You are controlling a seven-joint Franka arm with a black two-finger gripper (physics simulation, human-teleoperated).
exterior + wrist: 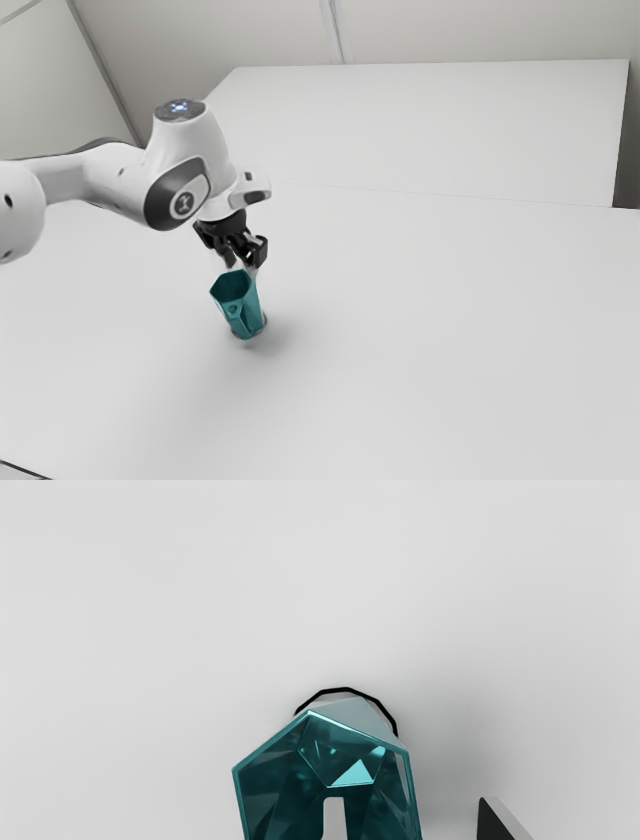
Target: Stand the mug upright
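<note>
In the exterior view, the teal mug (238,303) stands mouth up on the tabletop (440,330), about eight o'clock from the middle, the pincer (241,265) just off its rim at twelve. In the wrist view the pincer is apart, one fingertip (334,820) over or inside the mouth, the other (502,822) clear outside; the righting looks done, with at most backing away left.
</note>
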